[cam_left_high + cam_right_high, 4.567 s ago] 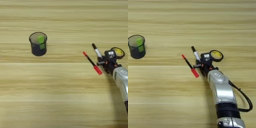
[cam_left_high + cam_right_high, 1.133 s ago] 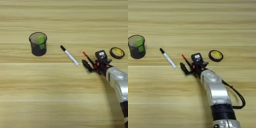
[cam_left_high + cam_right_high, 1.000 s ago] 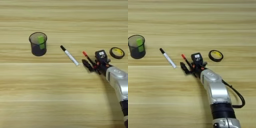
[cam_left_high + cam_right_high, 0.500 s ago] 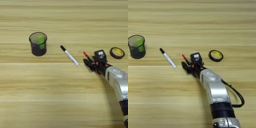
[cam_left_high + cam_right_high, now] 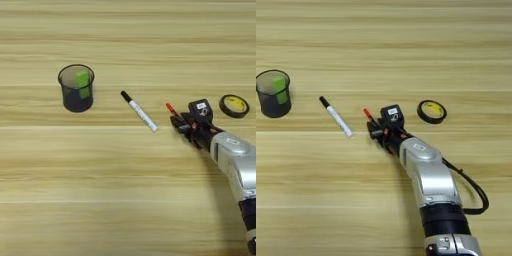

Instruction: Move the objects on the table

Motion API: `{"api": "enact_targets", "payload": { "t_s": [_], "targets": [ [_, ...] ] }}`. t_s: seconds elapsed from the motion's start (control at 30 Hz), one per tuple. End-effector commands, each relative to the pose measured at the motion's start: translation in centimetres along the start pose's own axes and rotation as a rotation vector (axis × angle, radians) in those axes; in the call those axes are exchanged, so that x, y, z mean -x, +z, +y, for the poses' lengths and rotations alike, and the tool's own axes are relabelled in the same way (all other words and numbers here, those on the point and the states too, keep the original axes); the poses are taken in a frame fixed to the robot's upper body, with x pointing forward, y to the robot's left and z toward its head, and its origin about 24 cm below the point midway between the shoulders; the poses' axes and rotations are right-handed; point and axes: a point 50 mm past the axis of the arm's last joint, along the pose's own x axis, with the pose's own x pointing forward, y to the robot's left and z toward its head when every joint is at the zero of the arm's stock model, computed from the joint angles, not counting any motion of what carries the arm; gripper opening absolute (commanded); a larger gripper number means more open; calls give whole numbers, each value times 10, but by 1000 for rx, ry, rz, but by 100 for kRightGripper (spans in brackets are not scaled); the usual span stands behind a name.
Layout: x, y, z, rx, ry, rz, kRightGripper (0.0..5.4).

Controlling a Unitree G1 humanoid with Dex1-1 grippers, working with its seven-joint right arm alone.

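Pen under the tool, mid-desk right.

On the desk (image 5: 125, 200), a cup (image 5: 76, 88) is seen at far left with a green stick (image 5: 82, 84) standing inside it. A marker (image 5: 139, 111) lies well apart to its right, cap toward the cup. Further right, the tool (image 5: 184, 125) is lowered onto the pen (image 5: 170, 107), whose red tip shows just beyond the black fingers; whether they are closed on it cannot be told. A tape ring (image 5: 235, 105) lies near, to the right. If the pen is being grasped, a grip near its middle is advised, so that it is lifted level and the marker is not swept.
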Motion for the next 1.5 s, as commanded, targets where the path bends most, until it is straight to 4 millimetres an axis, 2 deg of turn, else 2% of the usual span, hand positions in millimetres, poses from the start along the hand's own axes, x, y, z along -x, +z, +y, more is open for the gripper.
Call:
{"api": "enact_targets", "payload": {
  "t_s": [0.03, 0.23, 0.6, 0.83, 0.87, 1.17, 1.5],
  "targets": [
    [0, 11, -18, 50, -90, -21, 106],
    [0, 18, -36, 74, -160, -43, 45],
    [-6, 23, -58, 64, -213, -53, 44],
    [-12, 20, -60, 46, -204, -49, 44],
    [-12, 19, -59, 45, -202, -50, 80],
    [-13, 19, -57, 42, -195, -65, 167],
    [-4, 37, -58, 70, -213, -147, 272]
  ]
}}
